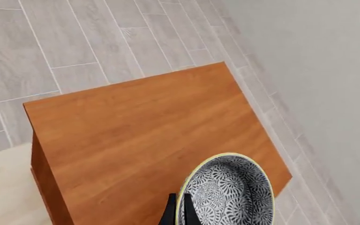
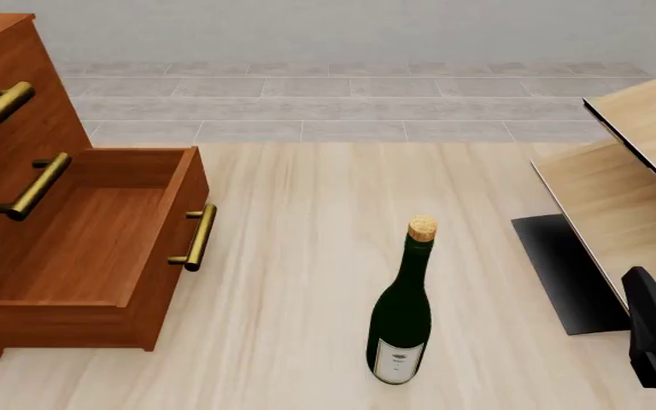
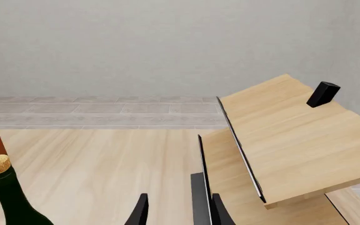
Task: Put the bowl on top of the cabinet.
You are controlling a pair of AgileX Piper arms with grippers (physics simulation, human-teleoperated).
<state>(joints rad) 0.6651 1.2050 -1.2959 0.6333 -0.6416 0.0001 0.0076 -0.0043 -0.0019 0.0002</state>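
While my left gripper (image 1: 178, 211) pinches the rim of the bowl (image 1: 230, 192) between its fingers, the bowl hangs above the cabinet (image 1: 148, 136) top, near one edge; I cannot tell whether it touches the wood. My right gripper (image 3: 178, 211) stands spread, near the wine bottle (image 2: 402, 307), holding nothing.

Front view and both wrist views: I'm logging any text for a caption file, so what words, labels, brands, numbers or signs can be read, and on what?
Wine bottle: its pale label carries small dark marks, too small and blurred to read.
Bowl: only a blue-grey pattern, no text.
Cabinet, pale light-wood furniture: no writing visible.
So no text can be read in any view.
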